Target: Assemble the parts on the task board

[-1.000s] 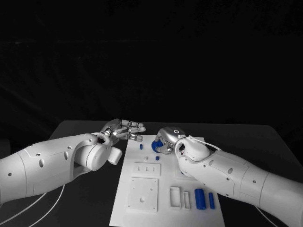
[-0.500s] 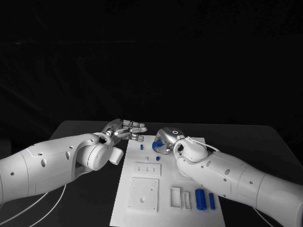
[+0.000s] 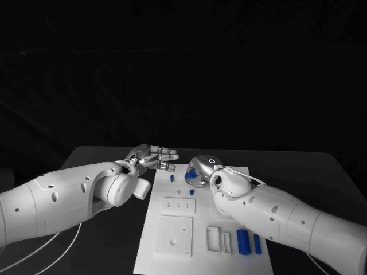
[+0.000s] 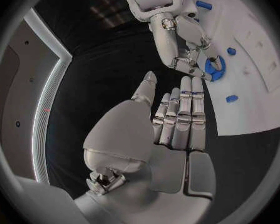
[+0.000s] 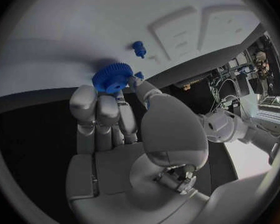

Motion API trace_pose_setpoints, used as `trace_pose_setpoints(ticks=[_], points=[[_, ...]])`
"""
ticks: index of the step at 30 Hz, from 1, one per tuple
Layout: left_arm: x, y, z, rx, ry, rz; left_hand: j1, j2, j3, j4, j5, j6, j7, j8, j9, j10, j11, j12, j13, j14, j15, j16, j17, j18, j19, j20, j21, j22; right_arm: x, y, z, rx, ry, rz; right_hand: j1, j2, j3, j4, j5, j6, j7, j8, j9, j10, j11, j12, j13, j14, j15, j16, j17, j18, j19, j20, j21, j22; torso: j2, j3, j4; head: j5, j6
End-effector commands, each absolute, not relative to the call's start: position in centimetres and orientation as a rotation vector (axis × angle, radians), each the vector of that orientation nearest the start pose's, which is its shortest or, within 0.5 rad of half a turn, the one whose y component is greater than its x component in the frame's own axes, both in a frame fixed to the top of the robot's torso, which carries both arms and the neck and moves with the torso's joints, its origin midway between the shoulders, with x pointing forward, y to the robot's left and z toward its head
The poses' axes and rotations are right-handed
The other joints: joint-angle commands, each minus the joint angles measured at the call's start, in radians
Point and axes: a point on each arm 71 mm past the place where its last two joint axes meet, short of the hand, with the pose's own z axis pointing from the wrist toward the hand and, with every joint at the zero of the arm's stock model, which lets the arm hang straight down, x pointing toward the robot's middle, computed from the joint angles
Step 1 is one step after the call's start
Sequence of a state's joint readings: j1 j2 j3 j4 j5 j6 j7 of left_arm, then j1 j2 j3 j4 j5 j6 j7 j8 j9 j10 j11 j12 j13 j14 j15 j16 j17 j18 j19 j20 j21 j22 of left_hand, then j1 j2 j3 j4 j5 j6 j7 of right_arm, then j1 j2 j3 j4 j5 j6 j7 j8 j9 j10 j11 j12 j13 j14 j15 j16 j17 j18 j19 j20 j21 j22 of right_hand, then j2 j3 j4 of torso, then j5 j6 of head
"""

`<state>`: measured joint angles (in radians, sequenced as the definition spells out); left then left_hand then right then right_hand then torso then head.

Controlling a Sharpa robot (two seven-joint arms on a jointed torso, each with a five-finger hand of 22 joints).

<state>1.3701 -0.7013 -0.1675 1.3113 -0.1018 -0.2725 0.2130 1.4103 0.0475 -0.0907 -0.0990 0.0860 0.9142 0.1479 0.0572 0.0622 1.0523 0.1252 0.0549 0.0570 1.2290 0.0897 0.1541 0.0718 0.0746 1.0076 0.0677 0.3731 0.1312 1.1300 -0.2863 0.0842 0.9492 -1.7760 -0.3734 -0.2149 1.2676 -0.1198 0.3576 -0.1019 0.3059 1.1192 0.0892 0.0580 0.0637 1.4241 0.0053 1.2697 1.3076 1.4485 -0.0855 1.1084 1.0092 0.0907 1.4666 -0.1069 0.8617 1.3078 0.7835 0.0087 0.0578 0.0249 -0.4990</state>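
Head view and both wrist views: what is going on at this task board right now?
The right hand holds a blue gear in its fingertips, low over the far end of the white task board. The left hand hovers beside the board's far left corner, fingers out straight together, holding nothing. Two small blue pegs stand near the gear, and two long blue pieces lie at the board's near end.

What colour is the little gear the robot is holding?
Blue; the gear in the right hand shows best in the right wrist view.

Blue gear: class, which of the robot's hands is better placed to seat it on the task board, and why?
Right. The right hand already holds the blue gear at its fingertips over the task board; the left hand hovers beside it, holding nothing.
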Motion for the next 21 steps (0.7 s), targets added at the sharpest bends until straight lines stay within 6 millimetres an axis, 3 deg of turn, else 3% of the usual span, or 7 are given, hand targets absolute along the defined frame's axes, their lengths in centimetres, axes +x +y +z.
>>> trace_pose_setpoints(ticks=[1, 7, 14, 18, 20, 21], points=[[54.08, 19.69, -15.61, -0.953, 1.595, -1.359, 0.0, -0.004, 0.0, -0.005, 0.006, -0.006, 0.0, 0.002, -0.001, -0.007, 0.001, 0.006, 0.001, -0.006, -0.003, -0.005, -0.001, -0.007, -0.007, 0.002, 0.005, 0.001, 56.07, -7.22, -20.89, -0.24, 1.518, 0.45, 0.001, -0.01, -0.002, 0.005, 0.001, -0.002, 0.002, 0.003, -0.001, -0.003, -0.004, -0.004, 0.092, -0.002, -0.004, -0.007, -0.001, -0.012, 0.059, -0.003, -0.007, 0.069, 0.0, 0.0002, -0.0006, 0.001, -0.001], [54.08, 19.7, -15.61, -0.953, 1.596, -1.359, -0.001, -0.005, 0.001, -0.005, 0.005, -0.012, 0.001, 0.002, -0.001, -0.007, 0.002, 0.006, 0.002, -0.006, -0.003, -0.005, -0.001, -0.006, -0.007, 0.002, 0.005, 0.0, 56.11, -7.27, -20.86, -0.231, 1.51, 0.472, -0.003, -0.007, -0.005, -0.004, -0.003, -0.004, 0.001, 0.003, -0.001, -0.041, -0.008, -0.083, 0.039, -0.004, -0.005, -0.04, -0.03, -0.009, 0.057, -0.003, -0.052, 0.051, 0.0, 0.0005, -0.0014, 0.002, 0.0], [54.08, 19.73, -15.62, -0.954, 1.596, -1.358, -0.001, -0.005, 0.001, -0.005, 0.005, -0.012, 0.001, 0.002, -0.001, -0.007, 0.002, 0.006, 0.002, -0.006, -0.003, -0.005, -0.001, -0.006, -0.007, 0.002, 0.005, 0.0, 56.23, -7.44, -20.91, -0.217, 1.508, 0.494, -0.012, 0.002, -0.017, -0.032, -0.003, 0.001, -0.004, 0.004, -0.001, -0.177, -0.027, -0.504, -0.338, -0.007, -0.009, -0.076, -0.057, -0.008, 0.055, -0.008, -0.102, 0.033, 0.0, 0.0006, -0.0006, 0.002, 0.0], [54.08, 19.74, -15.62, -0.954, 1.596, -1.358, -0.001, -0.005, 0.001, -0.005, 0.005, -0.012, 0.001, 0.002, -0.001, -0.007, 0.002, 0.006, 0.002, -0.006, -0.003, -0.005, -0.001, -0.006, -0.007, 0.002, 0.005, 0.0, 56.29, -7.54, -20.95, -0.212, 1.51, 0.499, -0.018, 0.003, -0.019, -0.041, 0.003, -0.019, -0.003, 0.004, -0.001, -0.195, -0.035, -0.637, -0.486, -0.007, -0.009, -0.087, -0.065, -0.003, 0.054, -0.008, -0.121, 0.025, 0.0, 0.001, -0.0008, 0.003, 0.0], [54.08, 19.75, -15.62, -0.954, 1.596, -1.357, -0.001, -0.005, 0.001, -0.005, 0.005, -0.012, 0.001, 0.002, -0.001, -0.007, 0.002, 0.006, 0.002, -0.006, -0.003, -0.005, -0.001, -0.006, -0.007, 0.002, 0.005, 0.0, 56.32, -7.58, -20.98, -0.21, 1.512, 0.5, -0.022, 0.0, -0.022, -0.051, 0.001, -0.02, -0.004, 0.005, 0.0, -0.144, -0.034, -0.758, -0.659, -0.006, -0.009, -0.091, -0.068, 0.001, 0.055, -0.007, -0.125, 0.021, 0.0, 0.0012, -0.0012, 0.003, -0.001], [54.09, 19.75, -15.62, -0.954, 1.596, -1.357, -0.001, -0.005, 0.001, -0.005, 0.005, -0.012, 0.001, 0.002, -0.001, -0.007, 0.002, 0.006, 0.002, -0.006, -0.003, -0.005, -0.001, -0.006, -0.007, 0.002, 0.005, 0.0, 56.33, -7.59, -20.98, -0.209, 1.512, 0.5, -0.024, 0.0, -0.025, -0.051, 0.002, -0.02, -0.003, 0.004, 0.0, -0.153, -0.033, -0.761, -0.669, -0.006, -0.008, -0.091, -0.068, 0.001, 0.055, -0.007, -0.126, 0.02, 0.0, 0.0014, -0.0012, 0.003, -0.001]])
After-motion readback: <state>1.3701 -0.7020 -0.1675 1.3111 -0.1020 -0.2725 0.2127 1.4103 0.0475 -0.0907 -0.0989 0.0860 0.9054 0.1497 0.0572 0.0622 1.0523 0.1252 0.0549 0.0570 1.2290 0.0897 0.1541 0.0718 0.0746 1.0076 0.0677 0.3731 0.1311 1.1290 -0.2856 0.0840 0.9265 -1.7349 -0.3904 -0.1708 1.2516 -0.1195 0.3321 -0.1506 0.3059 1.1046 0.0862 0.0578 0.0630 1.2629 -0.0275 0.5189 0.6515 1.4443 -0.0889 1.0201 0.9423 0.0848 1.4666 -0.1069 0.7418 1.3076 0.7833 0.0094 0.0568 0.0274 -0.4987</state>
